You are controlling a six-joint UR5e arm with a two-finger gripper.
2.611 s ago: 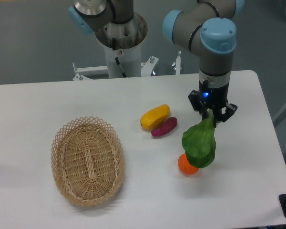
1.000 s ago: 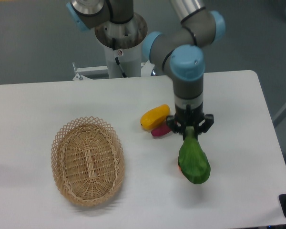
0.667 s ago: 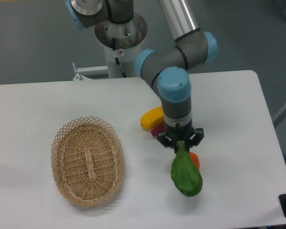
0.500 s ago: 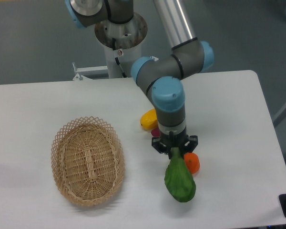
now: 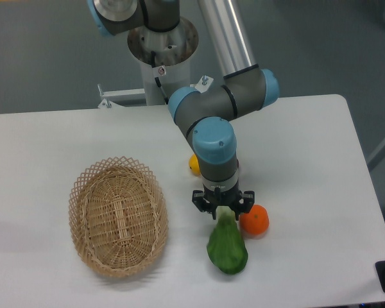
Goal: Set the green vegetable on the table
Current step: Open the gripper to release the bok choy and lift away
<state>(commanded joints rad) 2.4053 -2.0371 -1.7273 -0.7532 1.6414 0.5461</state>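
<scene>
The green vegetable (image 5: pixel 227 247) lies under my gripper (image 5: pixel 222 209), which is open around its pale stem. It lies on the front middle of the white table (image 5: pixel 45 147). The orange fruit (image 5: pixel 254 220) lies just to its right.
An oval wicker basket (image 5: pixel 117 215) stands at the front left. A yellow oblong vegetable (image 5: pixel 194 164) shows partly behind my arm; the purple sweet potato is hidden behind it. The table's front edge is close below the green vegetable.
My gripper has carried the green vegetable leftward and toward the front of the table, past the orange fruit, and lower. The orange fruit is now uncovered on its right.
</scene>
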